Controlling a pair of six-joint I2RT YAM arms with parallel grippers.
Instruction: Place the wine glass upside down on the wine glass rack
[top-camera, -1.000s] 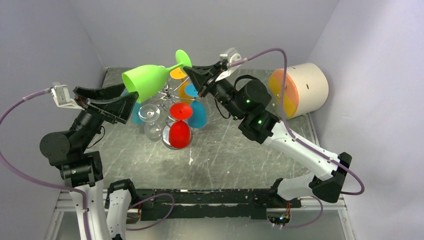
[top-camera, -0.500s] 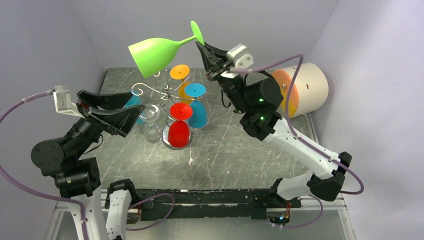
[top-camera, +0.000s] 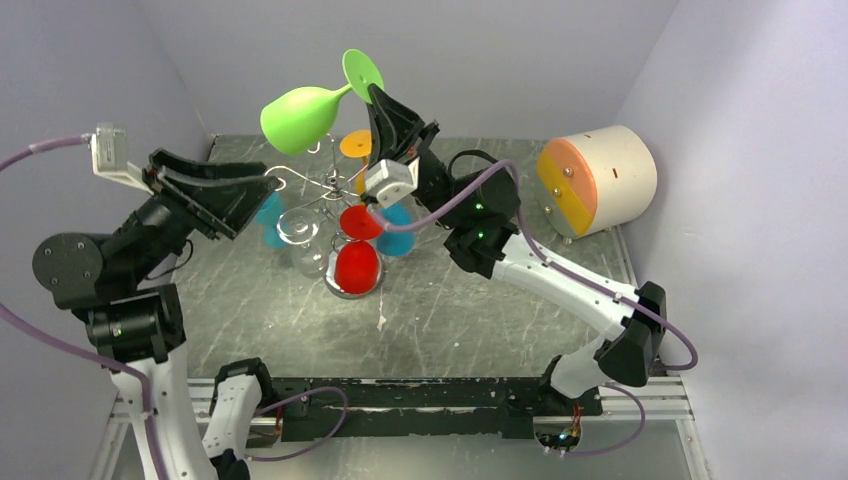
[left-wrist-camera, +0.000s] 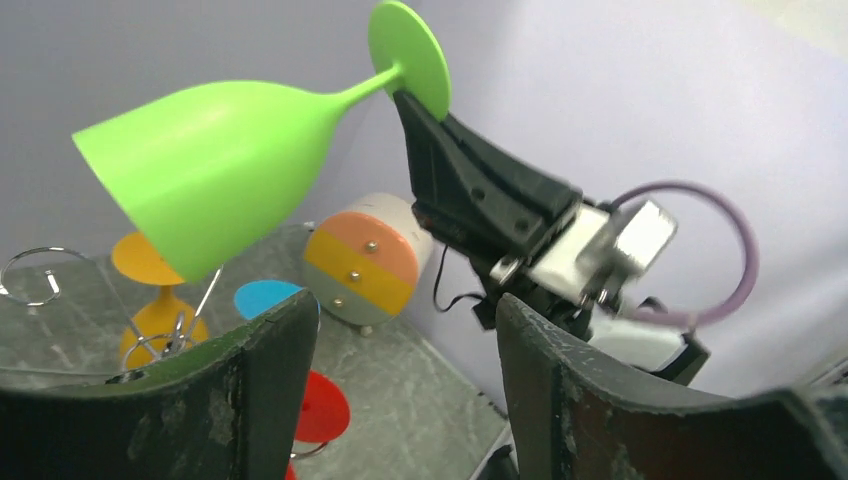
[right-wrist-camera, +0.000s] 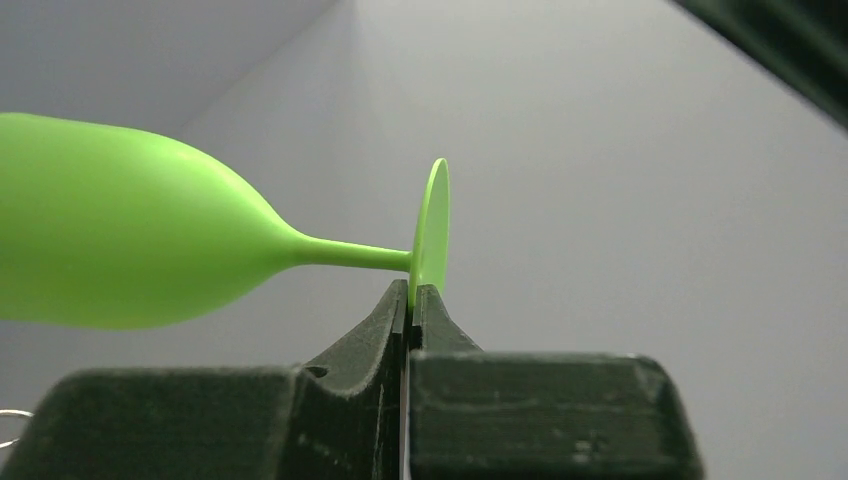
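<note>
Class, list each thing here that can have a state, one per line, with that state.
green wine glass, held aloft, tilted sideways
right gripper, shut on its foot edge
left gripper, open, empty
wine glass rack, upright, partly filled
red glass, hanging upside down on the rack
cylinder, lying on its side

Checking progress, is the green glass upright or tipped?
Tipped sideways: right gripper pinches the green glass by its foot, stem roughly level.
</note>
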